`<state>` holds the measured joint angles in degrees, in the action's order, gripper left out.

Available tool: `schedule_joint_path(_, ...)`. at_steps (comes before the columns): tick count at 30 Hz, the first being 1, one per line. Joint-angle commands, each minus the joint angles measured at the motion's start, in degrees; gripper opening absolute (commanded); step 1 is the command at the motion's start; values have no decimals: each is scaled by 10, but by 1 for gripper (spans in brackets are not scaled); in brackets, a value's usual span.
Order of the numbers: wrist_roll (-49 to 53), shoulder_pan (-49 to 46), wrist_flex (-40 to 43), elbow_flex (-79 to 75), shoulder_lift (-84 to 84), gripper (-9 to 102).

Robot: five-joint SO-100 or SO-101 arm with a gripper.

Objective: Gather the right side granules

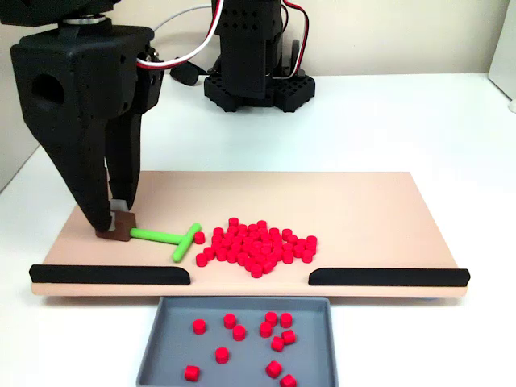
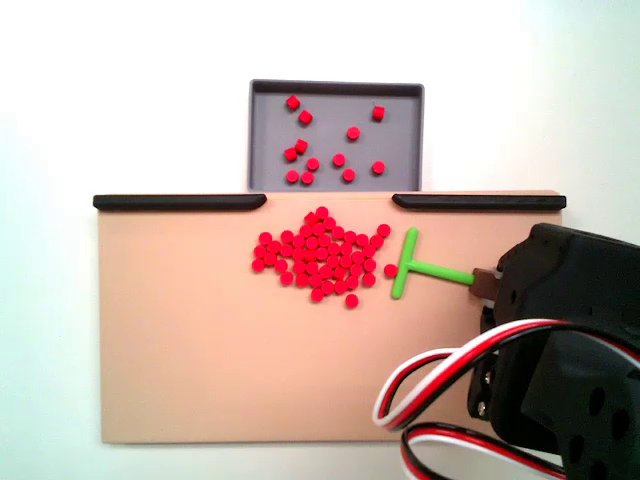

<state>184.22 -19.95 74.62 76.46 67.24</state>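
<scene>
In the fixed view from the front, nearest me I see a shallow grey plastic tray [image 1: 153,355] on the white tabletop [image 1: 451,129], with about a dozen loose red pellets [image 1: 239,332] scattered in it. Just beyond the tray lies a flat tan board [image 1: 363,210], its near edge carrying two black rail strips [image 1: 109,275] with a gap between them in line with the tray. On the board, the granules [image 1: 260,240], tiny bright red cylindrical plastic pellets, sit in one dense heap near the middle, close behind the gap. Just left of the heap lies a bright green T-shaped stick [image 1: 173,236], its crossbar almost touching the nearest pellet. At the stick's left end sits a small brown block [image 1: 122,228], and I see my black gripper [image 1: 115,219] closed on that block. Farthest back stands the arm's black base [image 1: 256,85].

In the other fixed view the heap [image 2: 320,256] is left of the stick [image 2: 415,268].
</scene>
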Motion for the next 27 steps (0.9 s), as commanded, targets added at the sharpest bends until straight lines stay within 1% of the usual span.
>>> schedule_joint_path(1, 9, 8, -3, -10, 0, 0)
schedule_joint_path(27, -14, 32, -3, -10, -3, 0)
